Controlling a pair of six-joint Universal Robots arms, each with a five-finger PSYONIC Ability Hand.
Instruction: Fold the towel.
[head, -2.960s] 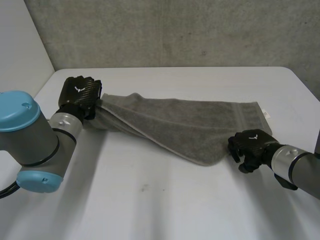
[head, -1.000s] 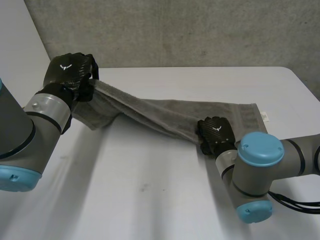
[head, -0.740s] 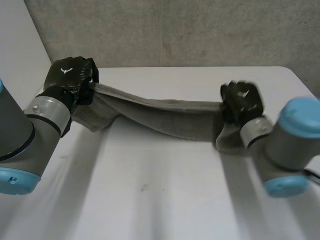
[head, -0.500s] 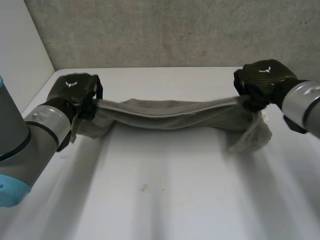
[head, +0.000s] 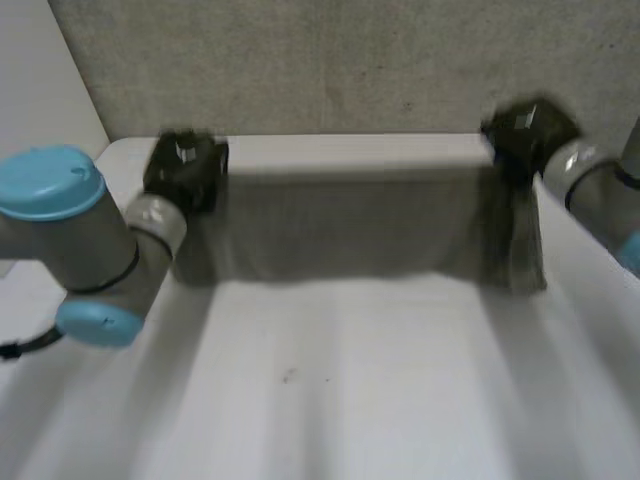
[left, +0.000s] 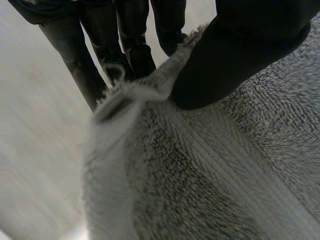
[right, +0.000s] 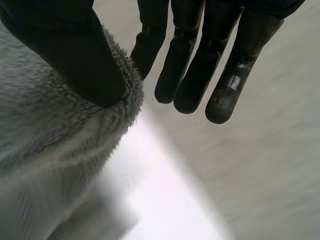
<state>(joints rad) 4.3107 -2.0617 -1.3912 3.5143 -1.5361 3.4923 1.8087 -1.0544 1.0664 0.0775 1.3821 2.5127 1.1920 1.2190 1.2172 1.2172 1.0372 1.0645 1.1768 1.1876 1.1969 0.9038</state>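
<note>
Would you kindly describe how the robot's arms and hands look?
The left arm and right arm are grey and rounded, with light-blue joint caps and silvery wrists. The left hand and right hand are black, with slim fingers and thicker thumbs.

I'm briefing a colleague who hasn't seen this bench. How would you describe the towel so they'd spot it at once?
Look to the far side of the white table, in front of the grey wall. There the towel hangs stretched between the left hand and the right hand, each pinching an upper end. It is the one soft, fuzzy grey cloth, unlike the hard black hands.
</note>
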